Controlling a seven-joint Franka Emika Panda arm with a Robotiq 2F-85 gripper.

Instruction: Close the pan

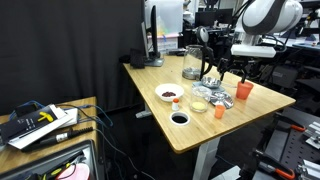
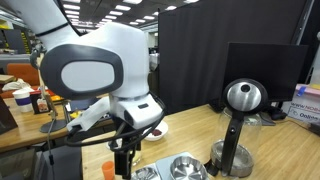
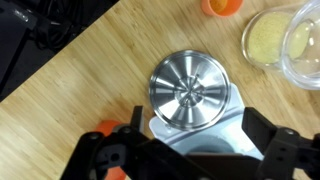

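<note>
Gripper (image 3: 190,128) spread wide, nothing held; in the wrist view both fingers frame the lower edge of a round shiny lid (image 3: 188,92). The lid lies flat with its knob (image 3: 189,94) dead centre. It is partly on something, not on bare table (image 3: 90,70). A pale grey shape just below the lid is half hidden by the gripper and I can't identify it.

The pan (image 2: 185,167) shows in an exterior view as a low silver bowl on the table, near the gripper, with a second silver piece just beside it under the fingers. That piece is likely the same lid, which would make the pan not yet covered.

Step in hand, as I judge it: come down and grab the lid.

- Centre on the knob first; at present the lid sits a bit ahead of the finger line.
- Go straight down and pinch the knob. The rim looks too thin and flat to the surface for a side grip.
- Polished metal is probably slippery, so close firmly.
- Lift level, carry it over the pan, line up the rims and lower it flat.

The orange cup (image 3: 222,6) and the dish (image 3: 262,40) of yellow stuff stand apart from the lid, so watch them on the swing.
</note>
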